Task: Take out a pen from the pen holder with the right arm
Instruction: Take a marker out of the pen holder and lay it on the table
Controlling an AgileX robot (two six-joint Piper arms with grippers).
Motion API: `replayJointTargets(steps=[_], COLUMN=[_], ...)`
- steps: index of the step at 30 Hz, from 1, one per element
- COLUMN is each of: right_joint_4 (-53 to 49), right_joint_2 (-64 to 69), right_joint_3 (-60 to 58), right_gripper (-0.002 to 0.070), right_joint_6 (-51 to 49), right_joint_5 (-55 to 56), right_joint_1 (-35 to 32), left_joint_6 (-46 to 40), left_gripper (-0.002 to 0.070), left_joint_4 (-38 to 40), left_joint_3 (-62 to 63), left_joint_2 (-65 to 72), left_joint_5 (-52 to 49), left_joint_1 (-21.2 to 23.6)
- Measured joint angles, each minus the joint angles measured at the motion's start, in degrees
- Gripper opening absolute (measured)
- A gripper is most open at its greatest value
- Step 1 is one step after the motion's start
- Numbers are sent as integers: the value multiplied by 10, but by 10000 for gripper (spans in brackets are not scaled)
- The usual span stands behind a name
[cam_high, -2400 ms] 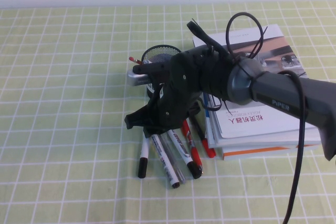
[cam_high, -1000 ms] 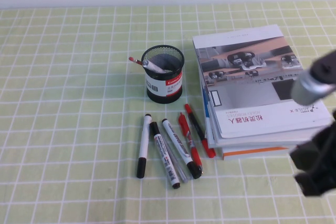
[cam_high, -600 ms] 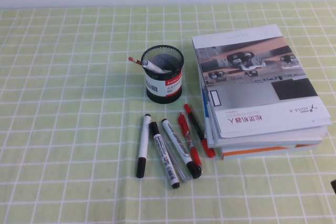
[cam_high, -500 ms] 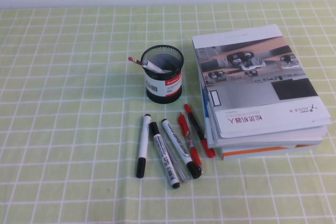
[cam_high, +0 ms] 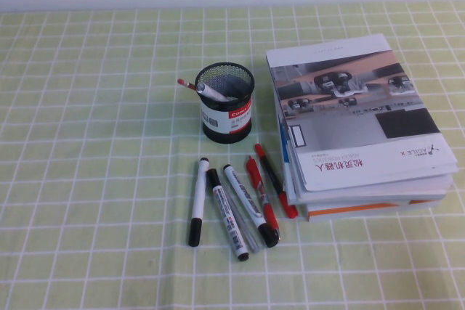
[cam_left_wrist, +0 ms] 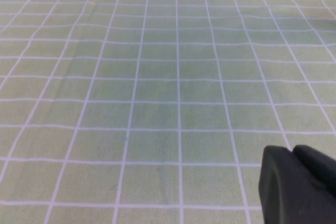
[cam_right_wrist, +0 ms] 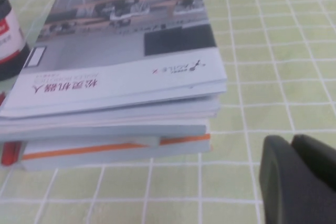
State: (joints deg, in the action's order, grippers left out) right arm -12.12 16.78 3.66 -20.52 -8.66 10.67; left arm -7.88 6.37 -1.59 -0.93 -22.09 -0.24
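A black mesh pen holder (cam_high: 227, 102) stands mid-table with one white pen (cam_high: 211, 91) leaning in it. Several pens (cam_high: 232, 208) lie side by side on the cloth in front of it. Neither arm shows in the high view. My right gripper (cam_right_wrist: 291, 141) is shut with nothing in it, low over the cloth, on the side of the book stack (cam_right_wrist: 121, 61) away from the holder (cam_right_wrist: 8, 30). My left gripper (cam_left_wrist: 291, 151) is shut and empty over bare checked cloth.
A stack of books (cam_high: 356, 121) lies right of the holder, its near edge close to the red pens (cam_high: 272, 179). Green checked cloth (cam_high: 87, 143) covers the table.
The right arm, earlier over the laid-out pens, has pulled back to the lower right and left the high view. Holder, pens and books have not moved.
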Motion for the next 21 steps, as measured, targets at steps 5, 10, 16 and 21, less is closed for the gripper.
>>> replayJointTargets(steps=[5,10,16,21], right_joint_4=[-1,-1,-1,-1], right_joint_2=[-82,-144,-172,-172], right_joint_3=[-50,-52,-52,-52], right_gripper=[-13,-13,-13,-13], right_joint_6=[0,-1,-2,-3], right_joint_5=[42,22,-11,-17], right_joint_1=[-36,-42,-42,-33], left_joint_6=[0,0,0,0], left_gripper=[-5,-5,-5,-5], left_joint_4=[0,0,0,0], left_joint_3=[0,0,0,0], left_joint_2=[0,0,0,0], left_joint_5=[0,0,0,0], left_joint_1=[0,0,0,0])
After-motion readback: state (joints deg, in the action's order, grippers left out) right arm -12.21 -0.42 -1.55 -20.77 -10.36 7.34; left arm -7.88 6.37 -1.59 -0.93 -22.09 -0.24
